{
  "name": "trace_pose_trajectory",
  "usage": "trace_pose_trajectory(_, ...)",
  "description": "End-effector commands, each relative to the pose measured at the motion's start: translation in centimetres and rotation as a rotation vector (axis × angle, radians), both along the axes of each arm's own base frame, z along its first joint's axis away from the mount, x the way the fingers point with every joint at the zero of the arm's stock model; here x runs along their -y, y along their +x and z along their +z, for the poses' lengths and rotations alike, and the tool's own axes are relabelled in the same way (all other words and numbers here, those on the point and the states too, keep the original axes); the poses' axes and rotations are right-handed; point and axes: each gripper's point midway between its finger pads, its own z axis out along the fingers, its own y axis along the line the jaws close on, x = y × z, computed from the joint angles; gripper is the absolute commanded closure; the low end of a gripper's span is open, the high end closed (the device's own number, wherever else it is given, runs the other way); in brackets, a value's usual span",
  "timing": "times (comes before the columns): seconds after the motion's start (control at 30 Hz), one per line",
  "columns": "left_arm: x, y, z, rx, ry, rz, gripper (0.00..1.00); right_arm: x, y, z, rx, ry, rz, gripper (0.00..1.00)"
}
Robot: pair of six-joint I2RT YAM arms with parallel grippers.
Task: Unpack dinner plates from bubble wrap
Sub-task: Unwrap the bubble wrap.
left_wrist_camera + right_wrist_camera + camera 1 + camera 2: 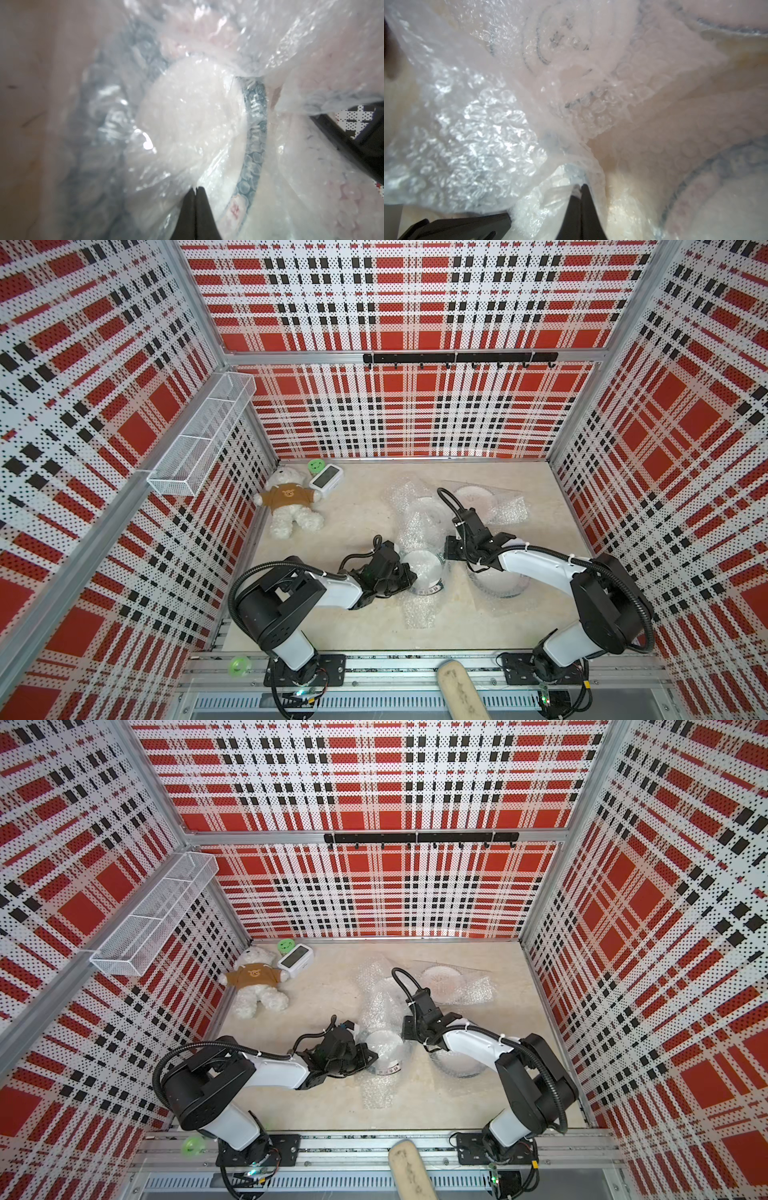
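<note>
Clear bubbly plastic wrap over round white dark-rimmed plate is pinched: L gripper at 9 o'clock, R gripper at 2 o'clock.

Both top views look steeply down on my whole worktop; my wrist cameras press close against bubble wrap.

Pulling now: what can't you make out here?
Fingertips of left gripper and right gripper: hidden under their wrists in top views.
Rim lettering on the middle plate: blurred by bubble wrap, left wrist view.
Part of the near-right plate: covered by the right arm, top views.
Marking on the far plate: too small, top views.
</note>
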Motion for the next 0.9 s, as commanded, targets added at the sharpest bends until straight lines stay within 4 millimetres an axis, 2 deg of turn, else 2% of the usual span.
trace_pose_trajectory(0.0, -5.3, -3.9, -6.6, -0.197, 0.253, 0.047, 0.95, -0.6, 0.6, 1.4, 0.044, 0.065, -0.014, 1.0)
trace_pose_trajectory(0.2, -5.1, -3.6, -5.9, -0.179, 0.239, 0.04, 0.94, 0.5, 0.1, 1.2, 0.036, 0.077, -0.047, 1.0)
trace_pose_trajectory(0.43, -3.8, -3.0, -4.7, -0.152, 0.196, 0.006, 0.93, 1.9, -0.7, 0.9, 0.029, 0.116, -0.098, 1.0)
trace_pose_trajectory(0.6, -2.8, -2.3, -3.5, -0.122, 0.164, -0.024, 0.92, 3.2, -1.0, 0.3, 0.006, 0.12, -0.133, 0.83)
trace_pose_trajectory(0.7, -2.4, -2.1, -2.9, -0.111, 0.146, -0.037, 0.91, 4.1, -0.9, 0.6, 0.014, 0.118, -0.162, 0.7)
trace_pose_trajectory(0.87, -1.9, -1.6, -2.2, -0.1, 0.128, -0.055, 0.88, 5.8, -0.5, 1.2, 0.02, 0.105, -0.206, 0.56)
